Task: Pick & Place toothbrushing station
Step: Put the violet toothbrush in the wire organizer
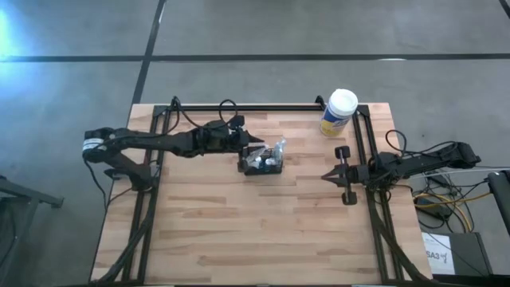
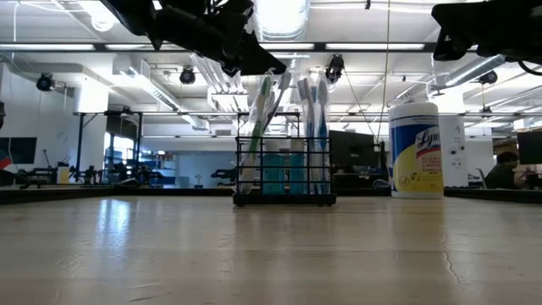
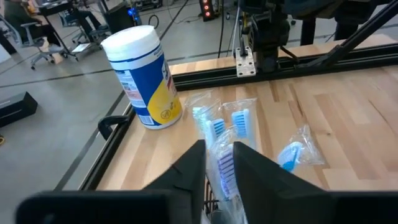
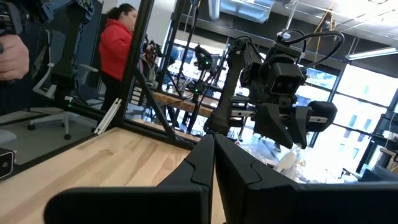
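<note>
Caddy (image 2: pixel 284 174): black wire mesh, slatted sides. Toothbrushes (image 2: pixel 312 110): blue and green handles, blue bristles, clear wrappers. Wipes canister (image 2: pixel 416 150): white lid, yellow/blue label. Desk (image 1: pixel 239 231): light wood planks, black frame. Both arms black. Person (image 4: pixel 119 46) behind: red top.

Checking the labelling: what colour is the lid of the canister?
White. The canister's lid shows best in the left wrist view.

wooden table (image 1: pixel 239 231) — black caddy (image 1: pixel 261 167) and wipes canister (image 1: pixel 339 113) standing on it
</note>
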`<state>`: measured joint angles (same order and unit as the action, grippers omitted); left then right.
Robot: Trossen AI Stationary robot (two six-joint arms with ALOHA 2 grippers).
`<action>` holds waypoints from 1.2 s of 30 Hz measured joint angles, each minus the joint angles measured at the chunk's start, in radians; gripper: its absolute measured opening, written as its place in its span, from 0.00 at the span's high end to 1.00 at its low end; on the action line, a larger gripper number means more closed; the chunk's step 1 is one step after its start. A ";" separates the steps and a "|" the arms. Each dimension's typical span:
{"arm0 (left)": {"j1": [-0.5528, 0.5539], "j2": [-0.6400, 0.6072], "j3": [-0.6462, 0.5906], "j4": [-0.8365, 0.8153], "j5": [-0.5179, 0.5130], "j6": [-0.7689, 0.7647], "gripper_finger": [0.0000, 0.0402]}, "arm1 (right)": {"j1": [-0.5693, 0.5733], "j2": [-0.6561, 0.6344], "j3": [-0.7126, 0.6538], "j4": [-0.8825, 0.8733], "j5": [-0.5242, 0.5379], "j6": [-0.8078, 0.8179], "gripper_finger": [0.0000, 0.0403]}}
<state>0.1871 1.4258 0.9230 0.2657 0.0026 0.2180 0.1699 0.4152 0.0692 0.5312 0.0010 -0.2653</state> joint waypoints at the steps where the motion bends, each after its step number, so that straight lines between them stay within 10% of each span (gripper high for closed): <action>1: 0.000 0.000 0.000 0.002 0.000 0.002 0.80 | 0.000 0.000 0.000 0.000 0.000 0.000 0.98; 9: 0.000 0.000 0.000 0.004 0.034 0.025 0.98 | 0.000 0.000 0.000 0.001 0.000 0.000 0.98; 36: -0.008 -0.214 -0.226 0.051 -0.064 -0.165 1.00 | 0.000 0.000 0.000 -0.001 0.000 0.003 0.98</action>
<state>0.1791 1.2120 0.6969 0.3164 -0.0616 0.0530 0.1697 0.4152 0.0692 0.5300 0.0010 -0.2619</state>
